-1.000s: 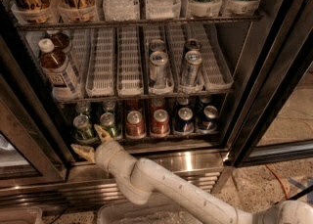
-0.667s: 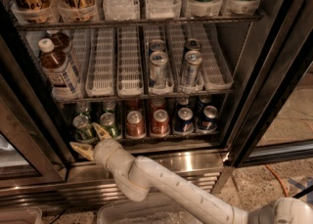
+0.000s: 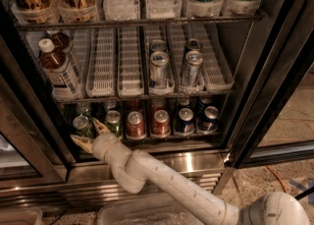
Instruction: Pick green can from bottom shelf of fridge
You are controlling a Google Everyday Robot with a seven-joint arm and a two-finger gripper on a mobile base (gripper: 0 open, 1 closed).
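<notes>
Now reaches up from the lower right into the fridge (image 3: 255, 71), pincer (image 3: 91, 133) at the left end of the bottom shelf (image 3: 171, 138). Holds fingers (image 3: 101, 126) spread apart, one on each side of the leftmost green can (image 3: 81, 124); cannot tell whether touching. Shows red-brown cans (image 3: 147, 123) and blue cans (image 3: 196, 118) further right along the same row.

White arm (image 3: 167, 180) stretched up-left from lower right, wrist (image 3: 110, 148) bent, jaws spread apart at lower left

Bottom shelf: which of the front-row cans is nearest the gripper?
The leftmost green can; the open gripper sits right at it, the other green can farther right.
</notes>
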